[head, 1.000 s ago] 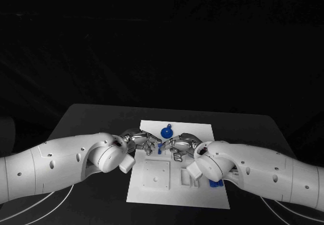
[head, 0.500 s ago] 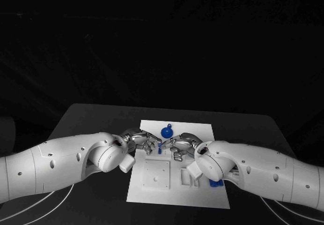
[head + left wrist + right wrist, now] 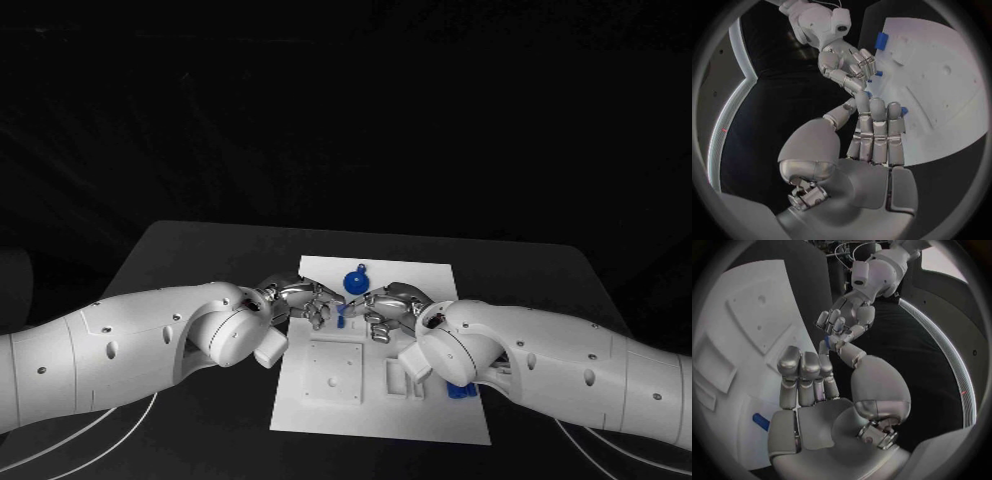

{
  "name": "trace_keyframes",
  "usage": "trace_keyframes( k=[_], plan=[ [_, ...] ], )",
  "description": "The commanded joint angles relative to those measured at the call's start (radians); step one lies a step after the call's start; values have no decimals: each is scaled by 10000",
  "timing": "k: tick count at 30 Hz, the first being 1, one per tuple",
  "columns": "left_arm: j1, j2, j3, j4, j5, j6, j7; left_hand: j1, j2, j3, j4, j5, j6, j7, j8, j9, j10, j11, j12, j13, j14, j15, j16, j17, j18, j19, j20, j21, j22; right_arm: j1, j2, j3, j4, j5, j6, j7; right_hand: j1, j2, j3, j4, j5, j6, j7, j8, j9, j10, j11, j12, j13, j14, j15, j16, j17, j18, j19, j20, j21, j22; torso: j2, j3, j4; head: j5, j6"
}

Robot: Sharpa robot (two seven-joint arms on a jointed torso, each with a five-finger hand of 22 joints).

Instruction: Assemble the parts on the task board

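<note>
Two hands, left hand [image 3: 299, 300] and right hand [image 3: 384, 305], meeting over the task board [image 3: 378, 400], fingers grasping a small blue part [image 3: 340, 314]; likely light, rigid, best pinched by its sides.

I see a matte black rectangular table [image 3: 202, 262] spreading from six o'clock toward the centre; beyond it, toward twelve o'clock, hangs a dark, faintly creased backdrop [image 3: 346, 110].

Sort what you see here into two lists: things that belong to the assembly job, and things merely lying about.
Job:
task board
round blue part at the board's far end
blue part between the hands
blue part at the board's right edge
left hand
right hand

Lying about:
black table
white cables by the left arm
</note>
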Motion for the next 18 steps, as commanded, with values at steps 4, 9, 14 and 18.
trace_keyframes(
  k=[4, 9, 14, 18],
  plan=[
    [7, 29, 8, 7, -69, -21, 114, 1, 61, 52, -23, 68, 220, -150, 49, 154, 9, -59, -36, 18, -15, -65, 29, 14, -142, 78, -727, 68, 206, -8, -1, 4, 40, 299, -129, 341, 50, 189, 52, -139, -181, 234, 87, 76, 71, 239, -16, 200, 141, -2, -103, -58, 24, 1094, 4, 39, 72, 173, 0, 0, -2, -4, -8],
    [7, 31, 7, 10, -84, -52, 113, 0, 57, 57, -26, 68, 218, -150, 50, 153, 8, -58, -38, 18, -16, -64, 28, 14, -143, 77, -728, 68, 206, -8, -2, 4, 45, 340, -199, 386, 80, 200, 79, -149, -220, 248, 79, 87, 86, 302, -23, 253, 190, -2, -110, -56, 28, 1094, 2, 39, 78, 174, 1, 1, -2, -7, -7],
    [7, 25, 7, 19, -176, -83, 113, -1, 51, 63, -32, 68, 213, -149, 49, 153, 6, -58, -40, 19, -17, -64, 27, 14, -143, 76, -728, 68, 205, -8, -14, 5, 80, 463, -206, 404, 101, 208, 96, -153, -247, 255, 75, 94, 98, 330, -27, 276, 212, -2, -114, -55, 31, 1094, 1, 38, 82, 174, 6, 1, -7, -1, -8],
    [7, 26, 7, 25, -184, -87, 135, -2, 43, 70, -39, 68, 205, -147, 47, 151, 4, -56, -43, 20, -19, -64, 24, 14, -144, 75, -729, 68, 205, -9, -14, 5, 75, 482, -262, 394, 102, 205, 97, -153, -249, 259, 74, 98, 102, 346, -28, 290, 225, -2, -115, -54, 32, 1094, 1, 39, 84, 175, 6, -3, -7, -5, 0]
  ],
)
